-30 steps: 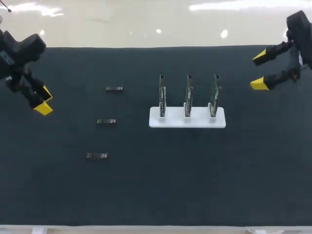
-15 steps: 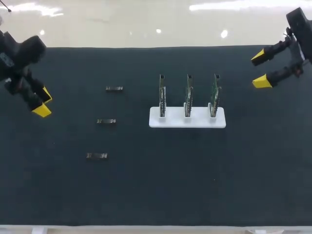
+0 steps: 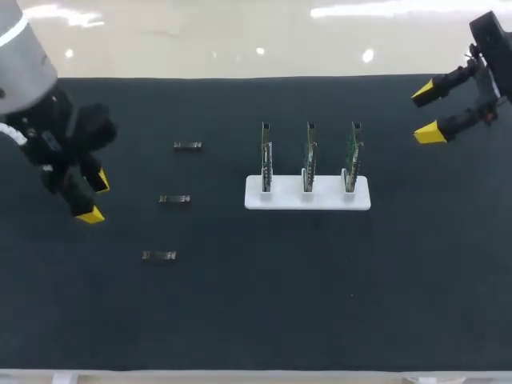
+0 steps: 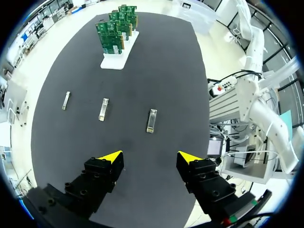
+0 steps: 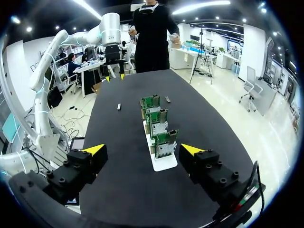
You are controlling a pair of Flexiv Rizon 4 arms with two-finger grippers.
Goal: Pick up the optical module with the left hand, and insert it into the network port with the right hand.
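Observation:
Three small metal optical modules lie in a slanted row on the dark mat: a far one, a middle one and a near one. Left of the middle module hovers my left gripper, open and empty. In the left wrist view the modules lie ahead of its fingers, the near one closest. The network ports are three upright green boards in a white holder. My right gripper hangs open at the far right, with the boards ahead of it.
The white holder's base stands a little right of the mat's middle. Dark mat covers the table up to the pale far edge. Bare mat lies in front of the holder and the modules.
My left arm has swung in over the mat, rightward and toward the front, ending close to the middle module. My right gripper has barely moved. Both stay open.

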